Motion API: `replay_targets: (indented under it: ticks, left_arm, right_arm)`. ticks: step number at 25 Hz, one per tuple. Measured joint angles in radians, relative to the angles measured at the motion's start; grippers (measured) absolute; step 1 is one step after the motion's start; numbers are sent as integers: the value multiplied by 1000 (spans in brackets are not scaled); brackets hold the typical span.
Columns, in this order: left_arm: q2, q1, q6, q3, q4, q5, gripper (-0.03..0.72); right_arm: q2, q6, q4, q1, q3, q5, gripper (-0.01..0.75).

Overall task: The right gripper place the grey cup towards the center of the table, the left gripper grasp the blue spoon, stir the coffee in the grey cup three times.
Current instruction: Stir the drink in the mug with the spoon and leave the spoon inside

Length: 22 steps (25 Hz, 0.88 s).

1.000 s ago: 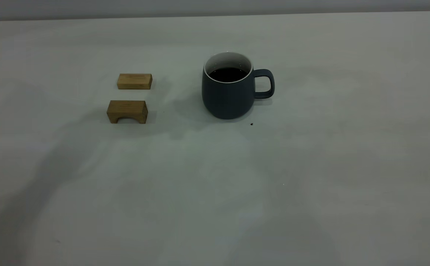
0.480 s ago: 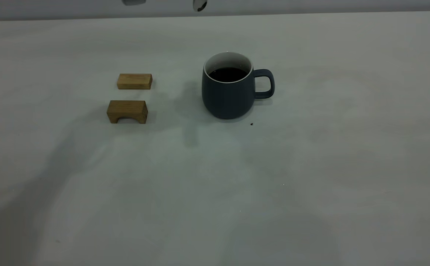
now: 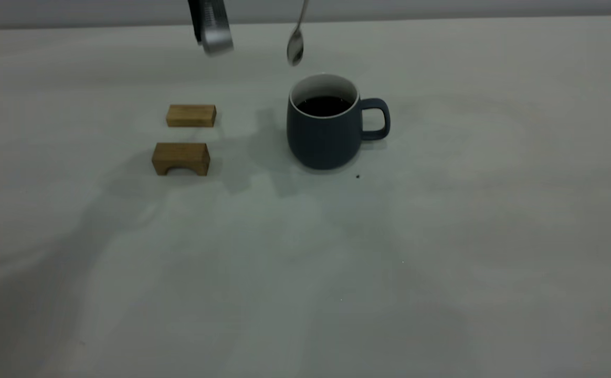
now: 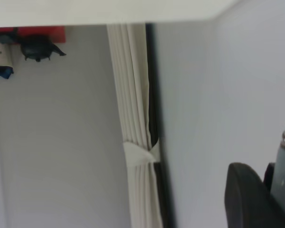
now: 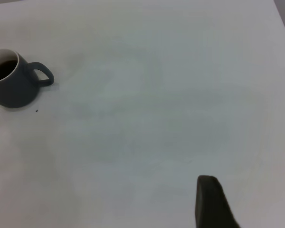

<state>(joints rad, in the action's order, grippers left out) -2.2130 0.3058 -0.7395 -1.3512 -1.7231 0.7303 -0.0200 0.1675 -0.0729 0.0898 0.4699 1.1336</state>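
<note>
Hanging over the table's far edge, the blue spoon's bowl sits above the grey cup; whether the left gripper clamps it, I cannot tell.

Rounded black claw fingers, a silver-grey module, possibly ribbed.

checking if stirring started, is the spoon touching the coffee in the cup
Apart. The exterior view shows the blue spoon hanging above the grey cup, clear of the coffee.
</note>
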Motion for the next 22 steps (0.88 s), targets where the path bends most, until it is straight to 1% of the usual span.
replay_targets:
  ticks: [4,12,22]
  left_arm:
    - [-46,-2,-31,-4,0,16,106]
    - [-139,-2,-41,-128,-5,30,105]
    - [-238,-2,-41,-184,-7,83,105]
  right_arm:
    - [0,0,0,0,0,0,429]
    - [1,-1,0,0,0,0,429]
    - [1,-1,0,0,0,0,429]
